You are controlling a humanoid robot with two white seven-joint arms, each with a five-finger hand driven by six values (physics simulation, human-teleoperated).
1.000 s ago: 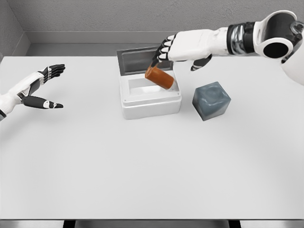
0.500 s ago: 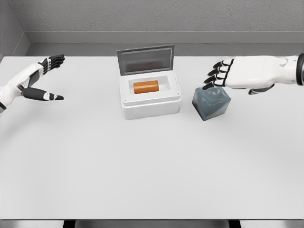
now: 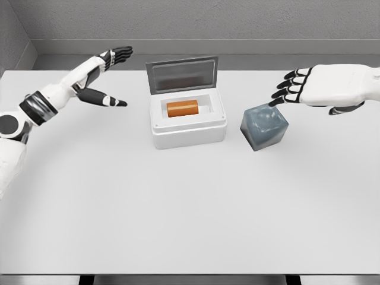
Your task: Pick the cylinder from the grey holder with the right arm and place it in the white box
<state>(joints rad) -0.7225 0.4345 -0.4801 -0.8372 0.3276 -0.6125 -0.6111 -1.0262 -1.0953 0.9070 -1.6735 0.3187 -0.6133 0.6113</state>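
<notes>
While the orange cylinder (image 3: 182, 108) is seen lying on its side in the well of the white box (image 3: 188, 132), no hand is closed on it. The box is set near the middle of the white desk (image 3: 178, 208), and its grey-lined lid (image 3: 181, 74) is raised upright along the rim at 12 o'clock. From the box, the grey holder (image 3: 264, 126) is found at 3 o'clock, just beside it but apart, resting as a cube-like block turned with one corner toward the viewer; nothing is seen in it. The right hand (image 3: 317, 88) is held above the desk at roughly 2 o'clock from the holder, palm down, with its dark-tipped fingers (image 3: 285, 90) spread loosely and pointed toward the box; nothing is gripped, and whether the lowest fingertip touches the holder's top edge cannot be told. The left hand (image 3: 101, 74) is reached in from the left edge, at about 10 o'clock from the box and well clear of it, with the fingers stretched straight toward the lid and the thumb splayed downward; nothing is held by it either. A grey wall (image 3: 190, 24) is seen behind the far edge of the desk.
</notes>
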